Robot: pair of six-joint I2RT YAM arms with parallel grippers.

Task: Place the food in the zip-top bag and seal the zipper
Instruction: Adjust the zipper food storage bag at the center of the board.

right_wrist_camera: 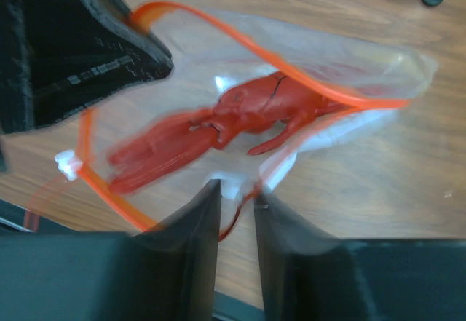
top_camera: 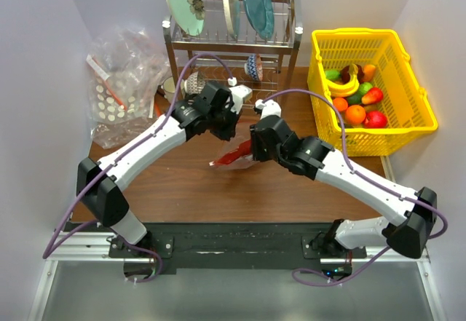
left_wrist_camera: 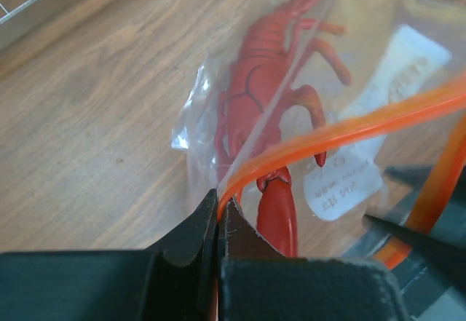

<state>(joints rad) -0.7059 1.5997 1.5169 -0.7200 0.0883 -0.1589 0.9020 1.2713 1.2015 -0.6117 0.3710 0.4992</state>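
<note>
The lobster is lodged inside the zip-top bag, whose zipper is clamped by the left pincer; the right pincer is held slightly apart around the rim. Sealing is judged in hand: the zipper must next be pressed shut

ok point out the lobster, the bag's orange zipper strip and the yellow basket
lobster (left_wrist_camera: 251,92), left wrist view, on the middle of its red back
zipper strip (left_wrist_camera: 349,129), left wrist view, on the orange strip midway along its visible run
yellow basket (top_camera: 389,140), top external view, on its near wall
</note>
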